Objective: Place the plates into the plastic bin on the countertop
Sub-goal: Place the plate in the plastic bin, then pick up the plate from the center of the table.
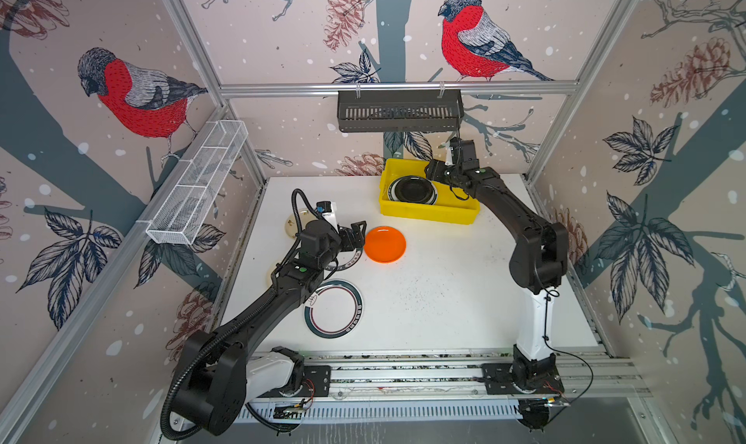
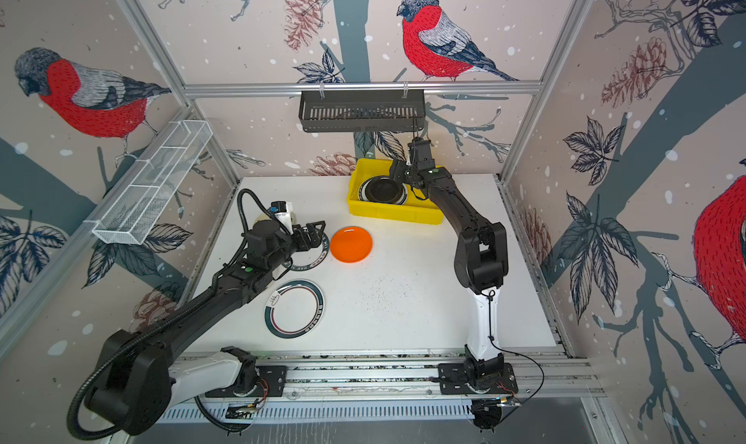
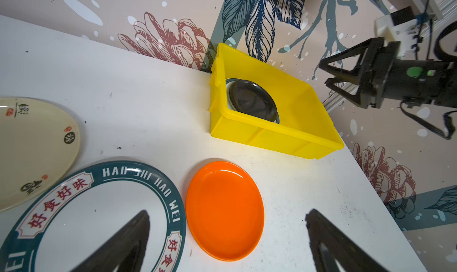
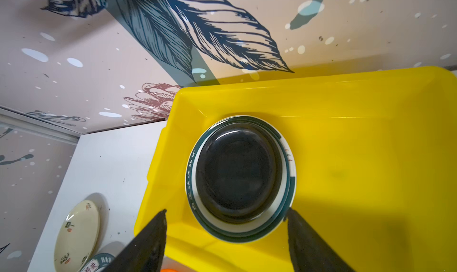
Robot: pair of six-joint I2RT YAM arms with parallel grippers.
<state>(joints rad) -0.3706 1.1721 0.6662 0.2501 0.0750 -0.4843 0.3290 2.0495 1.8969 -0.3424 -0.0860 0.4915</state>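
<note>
The yellow plastic bin (image 1: 428,216) stands at the back of the white countertop (image 1: 444,300). In it a black plate (image 4: 237,171) lies on a white plate with a dark green rim (image 4: 289,184). My right gripper (image 4: 226,211) hangs open and empty just above the bin's near side. On the countertop lie an orange plate (image 3: 225,204), a green-rimmed lettered plate (image 3: 99,221) and a cream plate (image 3: 32,147). Above the orange plate's left edge my left gripper (image 1: 359,238) is wide open, holding nothing. Another green-rimmed plate (image 1: 333,308) lies nearer the front.
A dark slotted basket (image 1: 399,110) hangs on the back rail above the bin. A white wire-mesh basket (image 1: 198,183) is fixed to the left rail. Patterned walls close three sides. The right arm (image 1: 537,256) stands over the countertop's right side.
</note>
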